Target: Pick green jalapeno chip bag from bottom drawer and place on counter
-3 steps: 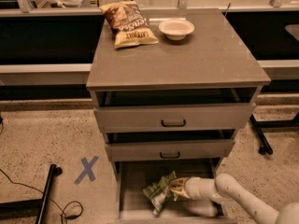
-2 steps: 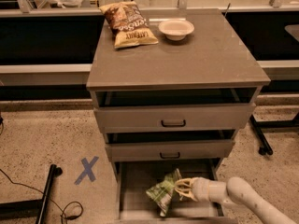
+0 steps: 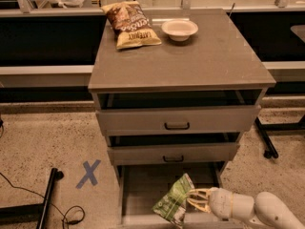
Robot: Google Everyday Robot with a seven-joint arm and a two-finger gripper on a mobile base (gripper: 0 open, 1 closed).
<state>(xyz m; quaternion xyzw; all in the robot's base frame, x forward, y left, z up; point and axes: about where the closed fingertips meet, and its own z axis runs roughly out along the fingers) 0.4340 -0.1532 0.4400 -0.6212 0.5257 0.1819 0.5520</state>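
Observation:
The green jalapeno chip bag [image 3: 173, 201] is a small light-green foil bag with white markings, tilted over the front of the open bottom drawer [image 3: 143, 185]. My gripper [image 3: 194, 199] reaches in from the lower right and is shut on the bag's right edge, holding it lifted off the drawer floor. The counter [image 3: 209, 56] is the flat grey-brown top of the cabinet, well above the gripper.
A brown-and-tan chip bag [image 3: 129, 24] and a white bowl [image 3: 179, 29] lie at the back of the counter. The two upper drawers [image 3: 176, 120] are partly pulled out over the bottom drawer. A blue X [image 3: 88, 173] marks the floor at left, near a black pole and cable.
The gripper has lifted the green bag and drawn it toward the drawer's front; the bag now hangs higher and more upright than before.

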